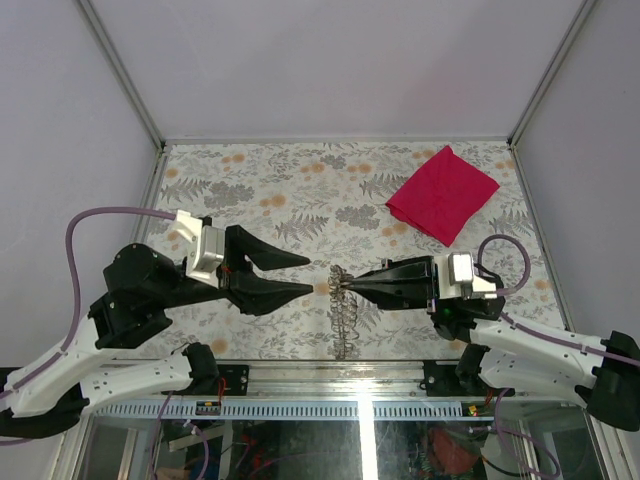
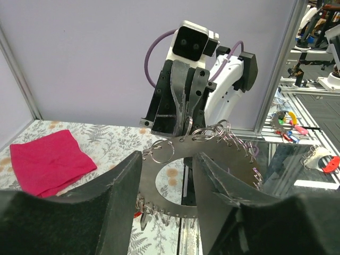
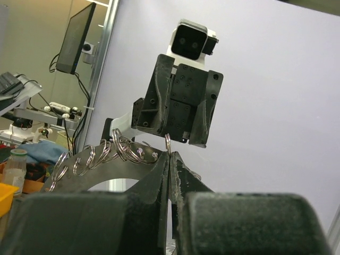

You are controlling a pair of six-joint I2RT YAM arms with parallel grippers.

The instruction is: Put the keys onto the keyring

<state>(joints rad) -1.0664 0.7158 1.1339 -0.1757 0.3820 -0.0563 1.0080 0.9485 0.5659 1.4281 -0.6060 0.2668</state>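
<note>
A dark curved metal plate [image 1: 341,318] hung with several wire keyrings stands between the arms. My right gripper [image 1: 338,285] is shut on one keyring [image 3: 168,142] at the plate's top edge; the ring also shows in the left wrist view [image 2: 188,125]. My left gripper [image 1: 312,274] is open, and its fingers [image 2: 114,196] stop just short of the plate [image 2: 180,149]. A small red bit with a metal blade [image 2: 142,218] hangs under the plate, possibly the red key. The yellow key is hidden.
A red cloth [image 1: 442,193] lies at the back right of the flower-patterned table [image 1: 270,190] and also shows in the left wrist view [image 2: 45,159]. A metal frame rail [image 1: 330,372] runs along the near edge. Grey walls enclose the sides and back.
</note>
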